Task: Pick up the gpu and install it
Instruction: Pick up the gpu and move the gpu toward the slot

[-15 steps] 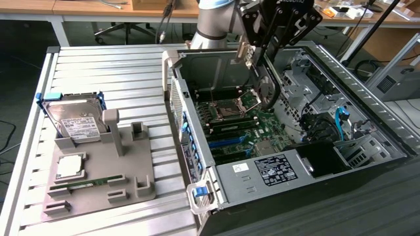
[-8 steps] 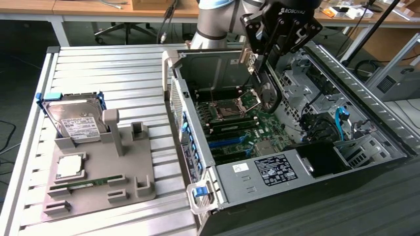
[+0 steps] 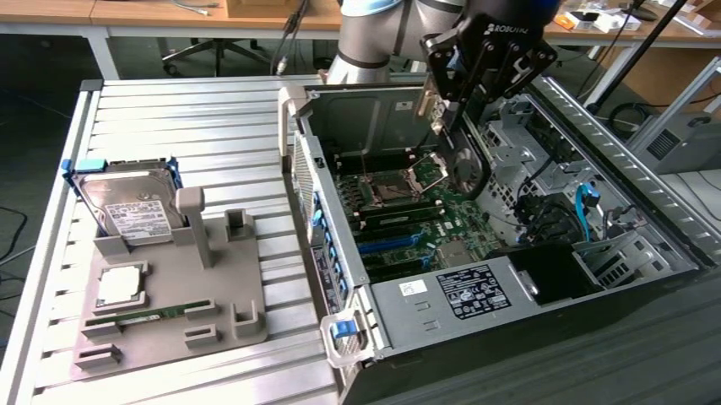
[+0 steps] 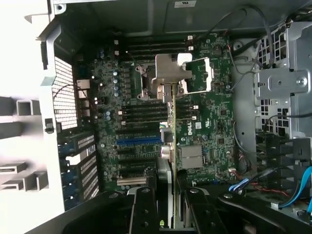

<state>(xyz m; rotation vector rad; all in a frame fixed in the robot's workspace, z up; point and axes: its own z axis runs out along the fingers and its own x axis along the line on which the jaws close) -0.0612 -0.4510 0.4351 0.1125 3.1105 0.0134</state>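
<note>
Currently tool (image 3: 475, 89) clamped on gpu (image 3: 464, 156), card held on edge above motherboard (image 3: 434, 221) inside open case (image 3: 351, 118); hard drive (image 3: 130, 211) well apart, exterior view's left.

This looks like a robotics lab or electronics workshop. An opened computer case (image 3: 389, 316) sits on a slatted metal tabletop (image 3: 192, 118), with a robot arm (image 3: 377, 34) just behind it. Beyond it are wooden workbenches (image 3: 147, 10) and a rolling chair (image 3: 208, 55).

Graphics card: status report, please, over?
Hand shut on graphics card. Card held edge-down over the open computer case, not yet in a slot. No obstacle seen beneath.
</note>
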